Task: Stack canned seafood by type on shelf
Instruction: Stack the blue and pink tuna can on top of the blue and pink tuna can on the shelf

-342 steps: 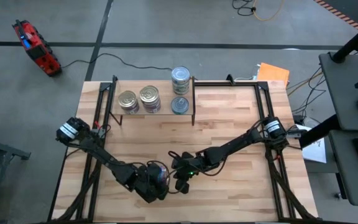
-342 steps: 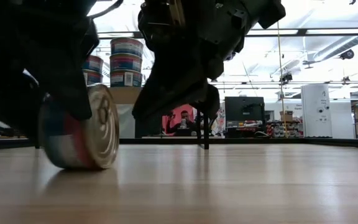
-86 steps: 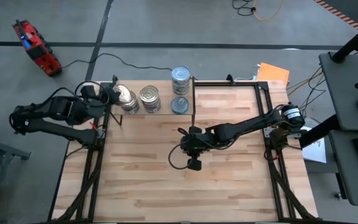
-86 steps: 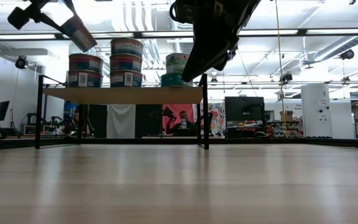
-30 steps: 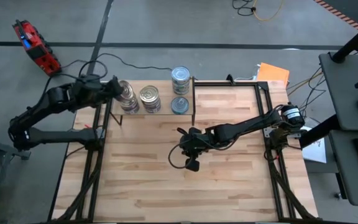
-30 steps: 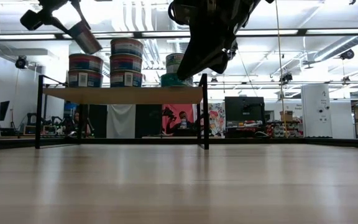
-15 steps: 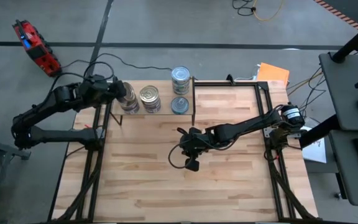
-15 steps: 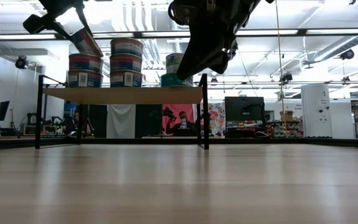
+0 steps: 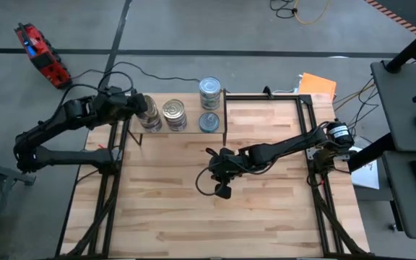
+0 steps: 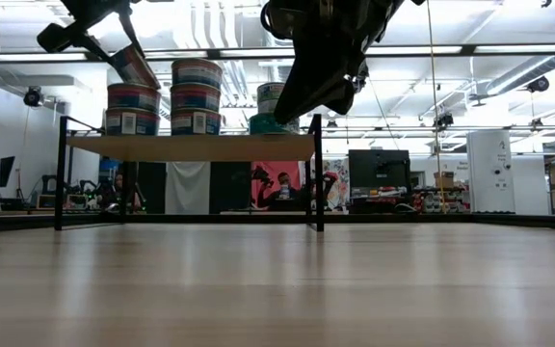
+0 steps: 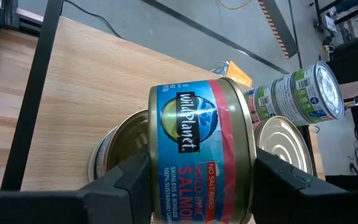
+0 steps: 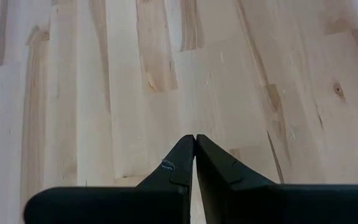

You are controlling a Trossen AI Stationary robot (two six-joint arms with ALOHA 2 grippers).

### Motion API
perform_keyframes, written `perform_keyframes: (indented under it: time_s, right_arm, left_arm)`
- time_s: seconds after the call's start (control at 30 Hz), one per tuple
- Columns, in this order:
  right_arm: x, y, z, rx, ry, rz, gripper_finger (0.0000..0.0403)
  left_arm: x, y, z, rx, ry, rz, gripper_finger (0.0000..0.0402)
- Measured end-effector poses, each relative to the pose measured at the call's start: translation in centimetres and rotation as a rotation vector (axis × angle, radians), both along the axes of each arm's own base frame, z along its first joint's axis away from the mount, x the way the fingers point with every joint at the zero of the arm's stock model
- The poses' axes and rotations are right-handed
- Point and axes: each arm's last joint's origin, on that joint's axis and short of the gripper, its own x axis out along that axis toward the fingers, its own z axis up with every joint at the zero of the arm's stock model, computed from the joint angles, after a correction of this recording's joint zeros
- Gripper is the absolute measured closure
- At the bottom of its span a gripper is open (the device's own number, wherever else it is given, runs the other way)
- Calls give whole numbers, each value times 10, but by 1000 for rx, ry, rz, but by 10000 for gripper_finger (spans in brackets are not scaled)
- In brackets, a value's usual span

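Since half a second ago, almost nothing has shifted: left pincer (image 11: 197, 186) remains clamped on the blue-and-red labelled round metal salmon tin (image 11: 202, 152), tilted, its lower edge touching the leftmost gold-lidded stack (image 9: 149, 115) on the narrow light-wood shelf in its thin black frame (image 10: 191, 146).

Handling, as judged: tin rigid and fairly dense; paper label should grip well, bare lid rims slick. Side-wall hold across the diameter, as now, suits it. Tilt needs levelling before release, or the tin may slide off the stack.

Left wrist view alone shows the label and the gold lid (image 11: 120, 146) beneath. Low view alone shows stack heights and the tin (image 10: 135, 66) touching the left one. Right pincer (image 12: 194, 158), fingers closed and empty, hangs over the butcher-block wooden counter (image 9: 266, 209) mid-table.
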Motion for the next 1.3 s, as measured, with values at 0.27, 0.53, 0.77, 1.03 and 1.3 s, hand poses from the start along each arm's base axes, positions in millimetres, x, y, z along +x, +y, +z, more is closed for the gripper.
perform_keyframes:
  time_s: [0.27, 0.53, 0.77, 1.03, 1.3]
  right_arm:
    - [0, 0, 0, -1, 0, 0, 394]
    - [0, 0, 0, -2, 0, 0, 394]
    - [0, 0, 0, -4, -1, 2, 394]
    - [0, -1, 0, -5, -1, 0, 394]
    - [1, -4, 0, -5, -1, -10, 394]
  left_arm:
    - [3, 1, -2, -9, 17, -1, 186]
    - [3, 1, -2, -5, 20, -8, 168]
    - [3, 1, -2, -10, 17, -14, 166]
    - [3, -1, -2, -47, -6, -44, 165]
    - [4, -2, -2, -73, -18, -73, 164]
